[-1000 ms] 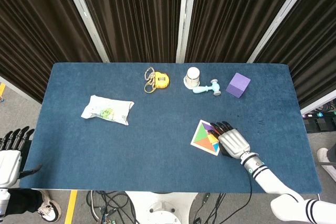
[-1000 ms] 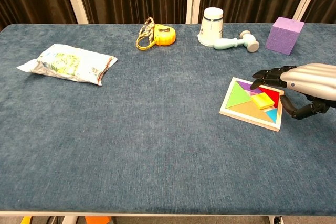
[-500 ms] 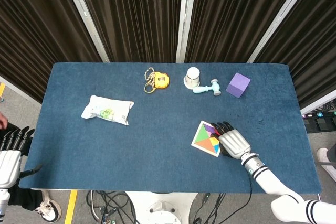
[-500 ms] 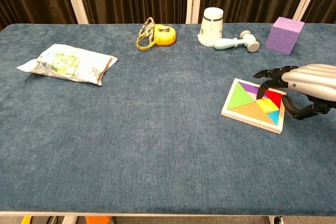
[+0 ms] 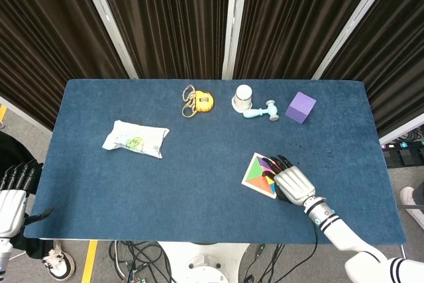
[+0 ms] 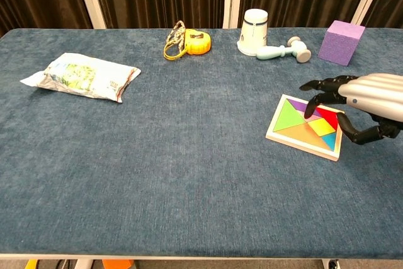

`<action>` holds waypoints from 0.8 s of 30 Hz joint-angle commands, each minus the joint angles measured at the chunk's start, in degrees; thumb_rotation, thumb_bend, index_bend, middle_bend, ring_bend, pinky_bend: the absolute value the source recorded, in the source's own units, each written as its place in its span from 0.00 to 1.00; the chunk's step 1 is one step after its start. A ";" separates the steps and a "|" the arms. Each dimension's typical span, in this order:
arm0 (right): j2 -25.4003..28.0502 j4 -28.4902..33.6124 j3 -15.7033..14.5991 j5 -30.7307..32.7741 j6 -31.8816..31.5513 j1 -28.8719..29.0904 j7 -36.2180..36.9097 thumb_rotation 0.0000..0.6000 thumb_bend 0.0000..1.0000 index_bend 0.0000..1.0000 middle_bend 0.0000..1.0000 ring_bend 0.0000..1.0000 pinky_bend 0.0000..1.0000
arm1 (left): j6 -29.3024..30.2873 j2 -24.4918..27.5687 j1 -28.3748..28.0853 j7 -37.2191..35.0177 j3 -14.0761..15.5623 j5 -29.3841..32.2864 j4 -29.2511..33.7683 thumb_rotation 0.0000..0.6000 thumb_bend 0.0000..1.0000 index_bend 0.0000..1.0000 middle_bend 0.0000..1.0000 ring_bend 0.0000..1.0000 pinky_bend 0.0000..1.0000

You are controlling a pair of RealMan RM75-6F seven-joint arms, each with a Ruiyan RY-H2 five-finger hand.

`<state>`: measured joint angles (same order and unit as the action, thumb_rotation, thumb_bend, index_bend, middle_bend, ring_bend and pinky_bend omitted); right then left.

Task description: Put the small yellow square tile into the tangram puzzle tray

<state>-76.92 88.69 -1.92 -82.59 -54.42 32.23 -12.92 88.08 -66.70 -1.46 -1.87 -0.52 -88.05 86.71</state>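
My right hand (image 6: 368, 102): fingers spread over the tangram tray (image 6: 304, 126), holding nothing | yellow square tile (image 6: 323, 127) flat in tray, just below my fingertips (image 6: 310, 116) | left hand (image 5: 11, 198): fingers apart, well off tray

A blue table (image 5: 199, 170) carries everything. Taking the cup (image 5: 244, 96) as landmark: a hammer (image 5: 260, 111) lies just right of it, a purple block (image 5: 301, 107) farther right, a tape measure (image 5: 197, 101) left, a packet (image 5: 135, 138) far left and nearer, a tray (image 5: 255, 178) nearer.
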 commanded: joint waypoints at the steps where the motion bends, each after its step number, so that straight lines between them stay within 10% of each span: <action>1: -0.01 0.13 -0.23 0.01 -0.05 -0.26 -0.24 0.83 0.79 0.25 0.00 0.00 0.00 | 0.01 0.00 0.00 0.05 0.01 -0.04 0.02 1.00 0.00 0.09 0.04 0.00 0.05; 15: 5.02 3.55 1.07 -1.15 -9.33 -4.74 1.68 0.84 0.76 0.19 0.00 0.00 0.00 | 0.67 0.51 0.08 0.52 -0.22 -0.23 0.88 1.00 0.00 0.09 0.04 0.00 0.05; 24: 9.97 1.48 -1.32 -3.68 -33.30 -20.91 7.15 1.00 0.21 0.00 0.00 0.00 0.00 | 0.95 0.99 -0.17 1.75 -0.34 -0.84 2.45 1.00 0.00 0.09 0.04 0.00 0.05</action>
<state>-68.87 92.02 -2.17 -85.18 -80.00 17.97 -8.91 89.04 -65.72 -1.62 -0.13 -0.86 -88.88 89.16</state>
